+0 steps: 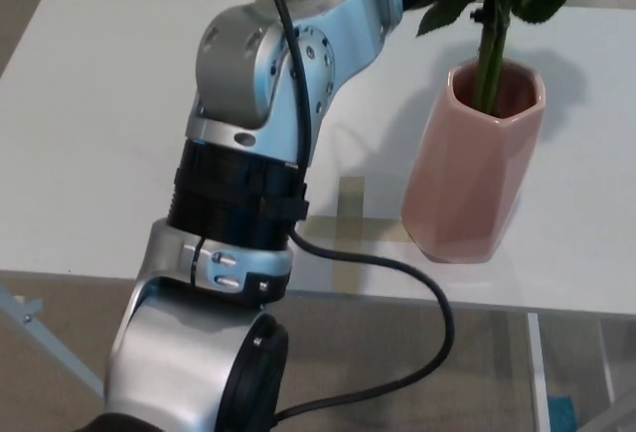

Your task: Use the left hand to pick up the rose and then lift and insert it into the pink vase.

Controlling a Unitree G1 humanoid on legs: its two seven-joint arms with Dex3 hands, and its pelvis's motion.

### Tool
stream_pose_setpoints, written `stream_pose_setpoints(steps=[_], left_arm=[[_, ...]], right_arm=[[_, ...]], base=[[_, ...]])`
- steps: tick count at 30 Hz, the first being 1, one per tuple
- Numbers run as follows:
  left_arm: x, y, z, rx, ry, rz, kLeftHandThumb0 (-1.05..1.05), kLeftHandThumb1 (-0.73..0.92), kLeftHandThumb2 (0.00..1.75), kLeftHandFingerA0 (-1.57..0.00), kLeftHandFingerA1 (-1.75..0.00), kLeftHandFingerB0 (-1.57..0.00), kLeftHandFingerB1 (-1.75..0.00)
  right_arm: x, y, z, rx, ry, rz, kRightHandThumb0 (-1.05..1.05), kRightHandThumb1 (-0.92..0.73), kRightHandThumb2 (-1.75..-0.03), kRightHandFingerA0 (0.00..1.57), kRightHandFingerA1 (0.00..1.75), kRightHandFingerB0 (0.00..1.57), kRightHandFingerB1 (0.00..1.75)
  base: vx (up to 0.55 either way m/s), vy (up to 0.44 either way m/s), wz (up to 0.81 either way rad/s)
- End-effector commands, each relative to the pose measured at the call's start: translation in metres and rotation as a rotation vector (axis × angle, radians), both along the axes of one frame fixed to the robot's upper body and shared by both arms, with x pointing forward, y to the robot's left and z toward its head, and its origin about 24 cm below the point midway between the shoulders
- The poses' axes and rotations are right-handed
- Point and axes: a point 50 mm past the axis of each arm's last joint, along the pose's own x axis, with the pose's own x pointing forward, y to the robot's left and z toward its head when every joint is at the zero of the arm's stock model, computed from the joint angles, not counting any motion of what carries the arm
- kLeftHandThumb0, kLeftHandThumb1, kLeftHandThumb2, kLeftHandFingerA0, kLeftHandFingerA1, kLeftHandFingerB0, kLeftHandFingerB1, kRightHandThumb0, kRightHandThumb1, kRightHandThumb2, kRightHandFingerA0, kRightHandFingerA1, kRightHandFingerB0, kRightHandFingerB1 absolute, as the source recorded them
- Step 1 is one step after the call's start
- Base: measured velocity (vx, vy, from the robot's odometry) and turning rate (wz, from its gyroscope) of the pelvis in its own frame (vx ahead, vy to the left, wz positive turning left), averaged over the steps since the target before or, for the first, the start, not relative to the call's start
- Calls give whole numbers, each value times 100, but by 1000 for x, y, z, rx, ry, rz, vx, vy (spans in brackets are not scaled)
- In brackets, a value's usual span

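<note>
Head view: rose (489, 50) stem stands in pink vase (475, 169); left hand's fingers' state cannot be told.

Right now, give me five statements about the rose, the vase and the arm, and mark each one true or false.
1. The rose's stem stands inside the pink vase. True.
2. The vase lies tipped over on the white table. False: it stands upright.
3. The robot's left arm reaches up across the table toward the vase. True.
4. The right hand is holding the vase's rim. False: no right hand is in view.
5. A black cable hangs in a loop below the arm. True.
</note>
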Motion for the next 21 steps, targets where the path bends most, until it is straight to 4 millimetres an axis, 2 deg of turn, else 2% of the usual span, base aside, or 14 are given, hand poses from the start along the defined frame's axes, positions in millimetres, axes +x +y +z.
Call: stream_pose_setpoints(steps=[1, 3, 8, 21], left_arm=[[-3, -6, -9, 11, -15, -31, -20, 78, 69, -83, -152, -79, -90], [-4, -6, -13, 28, -13, -31, -20, 80, 64, -87, -152, -78, -92], [-7, -6, -21, 57, -6, -32, -22, 79, 69, -83, -152, -78, -91], [-12, 0, -38, 163, -15, -72, -21, 81, 63, -84, -144, -82, -75]], right_arm=[[-3, 3, -3, 18, 13, 0, -34, -62, -59, 74, 51, 63, 45], [-2, 4, -3, 22, 12, 0, -34, -62, -59, 74, 51, 63, 45], [0, 5, -2, 30, 10, -1, -34, -63, -59, 74, 51, 63, 45], [4, 6, -1, 46, 7, 20, -36, -63, -59, 73, 51, 61, 45]], base=[[0, 0, 0], [0, 0, 0], [0, 0, 0], [0, 0, 0]])
